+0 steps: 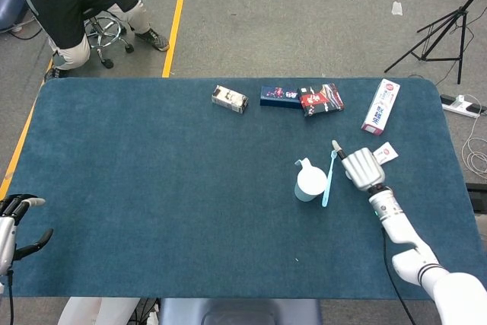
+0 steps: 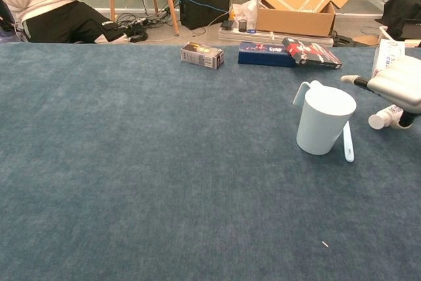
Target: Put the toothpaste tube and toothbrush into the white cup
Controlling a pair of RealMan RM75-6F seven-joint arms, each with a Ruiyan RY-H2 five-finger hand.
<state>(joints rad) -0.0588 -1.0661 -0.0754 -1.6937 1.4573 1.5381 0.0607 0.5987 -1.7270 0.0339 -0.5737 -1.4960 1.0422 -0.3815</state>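
right hand (image 1: 364,170) is over the tube (image 2: 385,117) on the table, cap toward the cup (image 2: 323,121) at centre right; grip it, then tip it upright over the rim before letting go. left hand (image 1: 11,217) idles open.

white cup (image 2: 323,121), pale blue toothbrush (image 1: 329,179), teal table (image 1: 152,188)

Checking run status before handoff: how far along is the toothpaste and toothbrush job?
Nothing is in the white cup yet. In hand: nothing; the toothpaste tube lies on the table under the right hand, just right of the cup. Left: the tube still has to go in, and the toothbrush lies flat on the table beside the cup, untouched. The left hand sits idle at the table's near left edge.
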